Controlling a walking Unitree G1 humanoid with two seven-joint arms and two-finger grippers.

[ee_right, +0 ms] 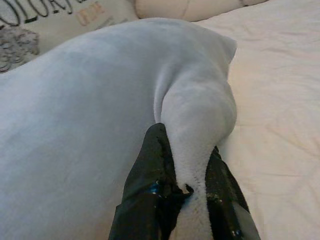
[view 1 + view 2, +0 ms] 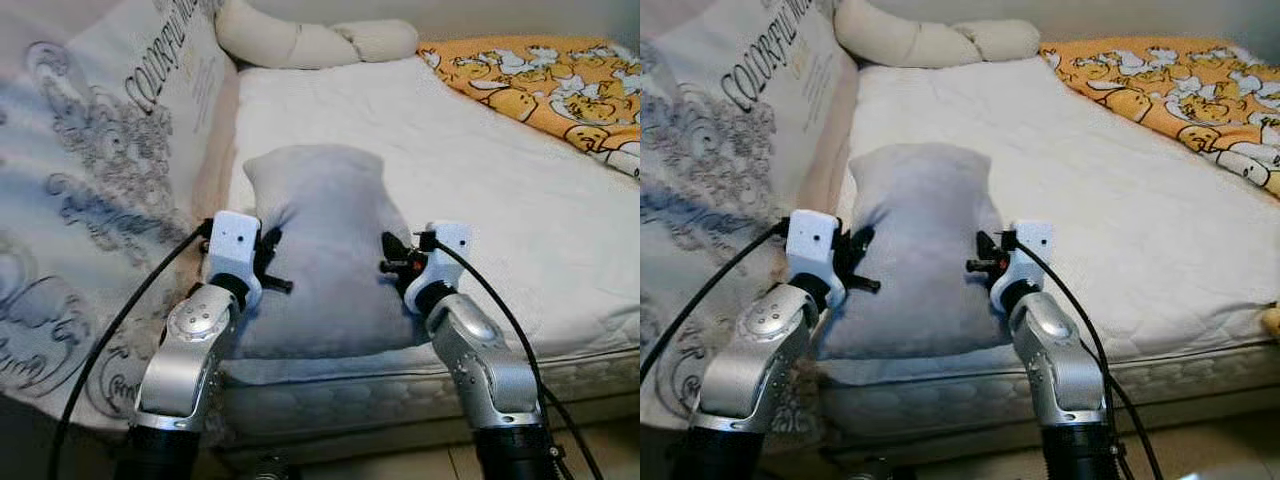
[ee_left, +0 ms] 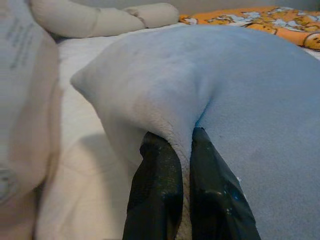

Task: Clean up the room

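**Grey fleece pillow held at both side edges, near edge of the mattress**

Grey, soft-napped fabric covers the pillow point(image 2: 315, 250), which lies on the white quilted mattress point(image 2: 480, 200) at its near edge, close to the corner beside the large printed cushion point(image 2: 90, 180). Farther back on the mattress, against the wall, lies a cream bolster point(image 2: 310, 40); an orange blanket with a duck print point(image 2: 540, 80) covers the far corner on the robot's right.

The left gripper point(image 2: 268, 262) is closed on a fold of the pillow's left edge; the left wrist view shows fabric pinched between the two black fingers point(image 3: 155, 195). The right gripper point(image 2: 392, 258) is likewise clamped on a bunched ridge of the right edge, the fleece bulging out past its fingers point(image 1: 150, 190).

Handling, as judged from these views: the pillow looks light and very compliant. Its filling yields wherever it is pinched, so each grip holds mostly cover fabric, not the body. The fleece nap should give good friction, so slipping seems unlikely, though a thin pinch could creep out under a quick pull. Nothing about it looks fragile. The unsupported middle will probably sag when lifted. Opposite side edges, roughly at mid-height as here, seem a sensible place to hold, since they keep the load balanced between the arms.
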